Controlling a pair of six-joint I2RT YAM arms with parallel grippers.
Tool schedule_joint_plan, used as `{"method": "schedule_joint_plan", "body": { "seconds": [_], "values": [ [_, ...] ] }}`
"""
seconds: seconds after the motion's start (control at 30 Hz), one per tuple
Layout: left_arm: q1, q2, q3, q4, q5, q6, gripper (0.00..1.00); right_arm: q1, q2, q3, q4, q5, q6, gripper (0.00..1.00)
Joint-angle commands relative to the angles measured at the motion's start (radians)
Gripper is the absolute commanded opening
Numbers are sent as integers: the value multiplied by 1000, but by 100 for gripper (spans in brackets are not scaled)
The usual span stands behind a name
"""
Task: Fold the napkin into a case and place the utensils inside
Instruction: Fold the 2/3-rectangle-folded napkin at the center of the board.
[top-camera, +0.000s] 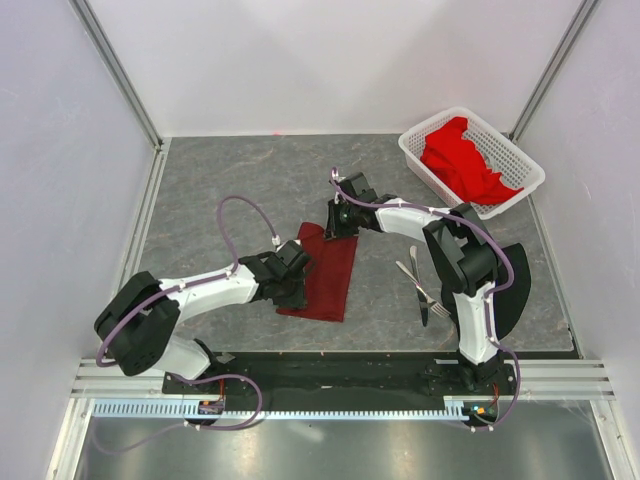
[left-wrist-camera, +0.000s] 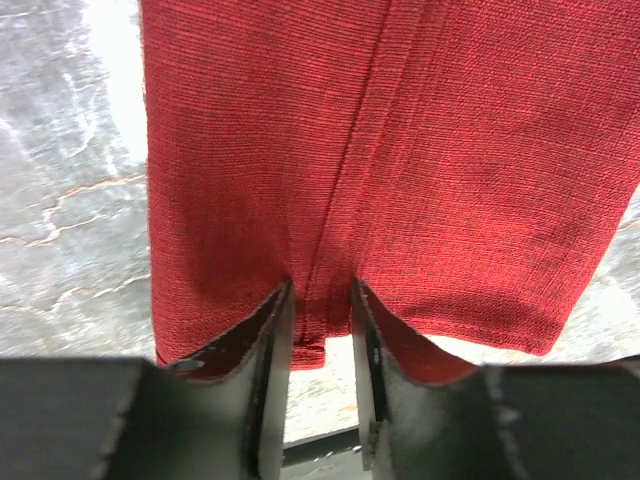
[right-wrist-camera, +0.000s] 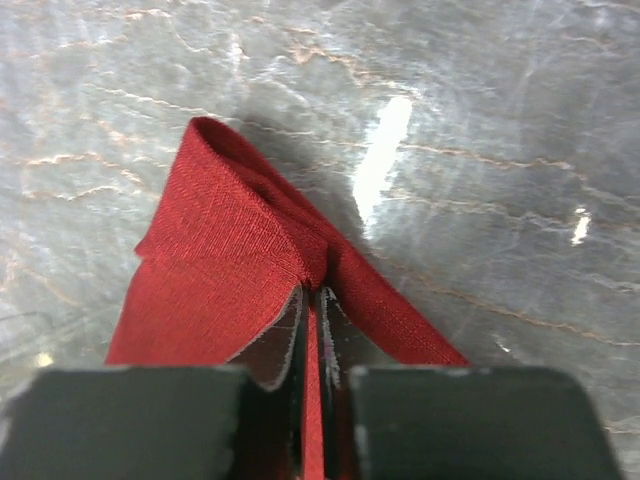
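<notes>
The dark maroon napkin (top-camera: 335, 282) lies mid-table as a narrow, long folded strip. My left gripper (top-camera: 298, 268) is low at its left side. In the left wrist view its jaws (left-wrist-camera: 320, 290) stand partly apart, straddling a seam of the napkin (left-wrist-camera: 400, 150) at its near edge, with table showing through the gap. My right gripper (top-camera: 340, 222) is at the strip's far end. It is shut (right-wrist-camera: 312, 290) on a pinch of the napkin (right-wrist-camera: 220, 260), which rises in a tent off the table. The utensils (top-camera: 418, 283), a silver fork and knife, lie crossed to the right of the napkin.
A white lattice basket (top-camera: 415, 150) stands at the back right with bright red cloths (top-camera: 465, 160) in it. White walls close in the grey table on three sides. The right arm's base link stands just right of the utensils.
</notes>
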Motion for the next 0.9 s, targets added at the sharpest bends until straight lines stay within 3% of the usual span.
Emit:
{"method": "schedule_joint_plan", "body": {
  "seconds": [0.0, 0.27, 0.33, 0.4, 0.47, 0.53, 0.67, 0.77, 0.8, 0.87],
  "values": [
    [-5, 10, -58, 72, 44, -73, 33, -12, 18, 28, -5, 76, -59, 1],
    [-5, -12, -35, 55, 48, -56, 28, -12, 52, 52, -28, 91, -125, 0],
    [-5, -38, -22, 51, 59, -45, 30, -12, 28, 59, -40, 90, -123, 4],
    [-6, -99, -9, 54, 62, -26, 34, -12, -12, 69, -59, 90, -109, 23],
    [-12, -146, 10, 55, 87, -3, 49, -12, -44, 80, -98, 85, -93, 41],
    [-28, -165, 37, 55, 90, 14, 56, -15, -98, 89, -132, 90, -79, 52],
    [-95, -159, 97, 51, 69, 14, 60, -45, -193, 76, -184, 88, -31, 83],
    [-176, -115, 158, 34, -17, 10, 60, -104, -273, 16, -206, 53, 13, 93],
    [-221, -75, 200, 8, -74, 4, 66, -140, -315, -33, -207, 36, 30, 97],
    [-262, -30, 275, -67, -172, -10, 69, -197, -363, -122, -211, 31, 44, 98]
  ]
}}
